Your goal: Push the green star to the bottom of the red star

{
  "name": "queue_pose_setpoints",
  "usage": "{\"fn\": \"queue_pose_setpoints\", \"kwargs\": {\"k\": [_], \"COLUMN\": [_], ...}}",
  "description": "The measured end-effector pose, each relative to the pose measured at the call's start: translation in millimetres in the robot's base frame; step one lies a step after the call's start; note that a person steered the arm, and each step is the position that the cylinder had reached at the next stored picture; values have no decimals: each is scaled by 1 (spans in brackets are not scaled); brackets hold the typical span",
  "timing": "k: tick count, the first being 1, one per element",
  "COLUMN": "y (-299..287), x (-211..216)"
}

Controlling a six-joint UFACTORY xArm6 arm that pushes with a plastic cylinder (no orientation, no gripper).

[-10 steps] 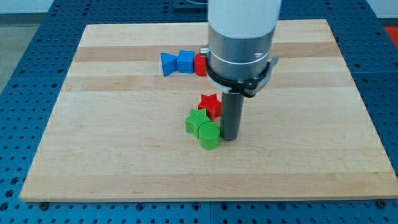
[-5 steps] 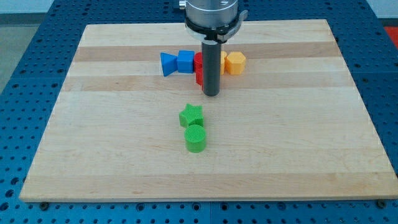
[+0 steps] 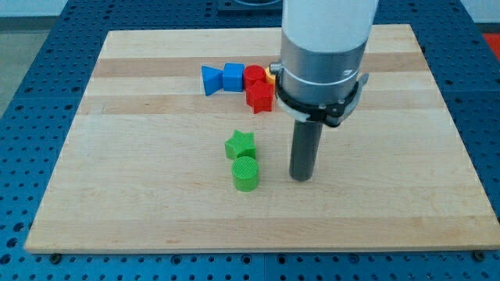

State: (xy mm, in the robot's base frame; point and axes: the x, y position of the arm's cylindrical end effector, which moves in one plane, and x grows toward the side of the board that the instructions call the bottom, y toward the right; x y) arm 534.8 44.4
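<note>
The green star (image 3: 240, 144) lies near the board's middle, touching a green cylinder (image 3: 245, 173) just below it. The red star (image 3: 259, 97) sits higher up, against the row of blocks near the view's top, well apart from the green star. My tip (image 3: 301, 179) rests on the board to the right of the green cylinder, a short gap away, touching no block.
Near the view's top is a row: a blue triangular block (image 3: 210, 80), a blue cube (image 3: 233, 76), a red cylinder (image 3: 253, 76), and a sliver of a yellow block (image 3: 269, 75) behind the arm. The wooden board (image 3: 141, 195) lies on a blue perforated table.
The red star has been pushed from beside the green star up against the top row. My tip then moved down and right to beside the green cylinder. The green blocks shifted slightly left.
</note>
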Motion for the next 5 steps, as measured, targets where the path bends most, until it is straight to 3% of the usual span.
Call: {"fn": "queue_pose_setpoints", "kwargs": {"k": [1, 3, 4, 5], "y": [-15, -71, -83, -105], "x": [33, 41, 41, 15]}}
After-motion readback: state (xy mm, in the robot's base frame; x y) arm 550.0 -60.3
